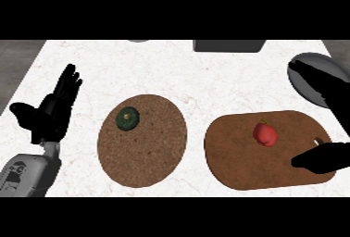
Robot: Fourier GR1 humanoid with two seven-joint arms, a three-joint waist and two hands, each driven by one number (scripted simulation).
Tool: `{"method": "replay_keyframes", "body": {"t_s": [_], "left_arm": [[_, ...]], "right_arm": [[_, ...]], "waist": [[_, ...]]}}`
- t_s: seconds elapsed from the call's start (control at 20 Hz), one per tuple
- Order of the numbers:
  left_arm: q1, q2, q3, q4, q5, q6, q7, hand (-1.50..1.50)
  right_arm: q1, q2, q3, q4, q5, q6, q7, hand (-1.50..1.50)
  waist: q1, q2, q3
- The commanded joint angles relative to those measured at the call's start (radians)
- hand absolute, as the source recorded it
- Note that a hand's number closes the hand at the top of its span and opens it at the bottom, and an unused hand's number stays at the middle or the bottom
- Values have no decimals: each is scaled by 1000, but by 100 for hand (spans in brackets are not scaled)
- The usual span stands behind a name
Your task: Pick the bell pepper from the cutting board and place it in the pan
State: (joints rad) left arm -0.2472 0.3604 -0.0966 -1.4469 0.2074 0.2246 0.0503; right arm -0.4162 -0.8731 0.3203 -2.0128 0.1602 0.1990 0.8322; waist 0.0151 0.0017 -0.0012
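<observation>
The red bell pepper (266, 134) lies on the cutting board (239, 162), a rounded brown slab at the right of the white counter (171, 69), and sits a little toward the board's one o'clock side from its middle. Its long axis runs roughly from eleven o'clock to five o'clock, with the small dark stem end pointing up toward eleven and the fatter body toward five. The right hand (325, 157) shows as a dark shape over the board's three to four o'clock edge, near the pepper but apart from it; whether its fingers are spread or curled cannot be told. At one o'clock from the board, by the counter's right edge, lies the grey pan (308, 81), partly covered by a dark shape. The left hand (49, 113) rests at the view's nine o'clock side, fingers straight and pointing up, holding nothing. Between it and the board lies a round brown mat (147, 152) with a dark green squash (127, 118) at its eleven o'clock part.
</observation>
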Motion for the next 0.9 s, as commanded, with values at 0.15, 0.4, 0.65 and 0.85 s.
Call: {"method": "replay_keyframes", "body": {"t_s": [0.15, 0.4, 0.65, 0.85], "left_arm": [[11, -29, 26, 9, -20, -25, -5, 0], [-39, -54, 43, 29, -42, -18, 18, 0], [44, -79, 53, 50, -66, -41, -75, 0], [45, -45, 81, -39, -72, -58, 18, 0]], "right_arm": [[-32, 163, 70, -4, 94, 88, 160, -150], [-70, 224, 35, 121, 144, 154, 154, -150], [45, 254, 30, 166, 298, 91, 67, -150], [68, 281, -15, 244, 320, 135, -15, -150]], "waist": [[-13, -3, 0], [-13, -1, 1], [-14, -1, 1], [-12, -2, 1]]}}
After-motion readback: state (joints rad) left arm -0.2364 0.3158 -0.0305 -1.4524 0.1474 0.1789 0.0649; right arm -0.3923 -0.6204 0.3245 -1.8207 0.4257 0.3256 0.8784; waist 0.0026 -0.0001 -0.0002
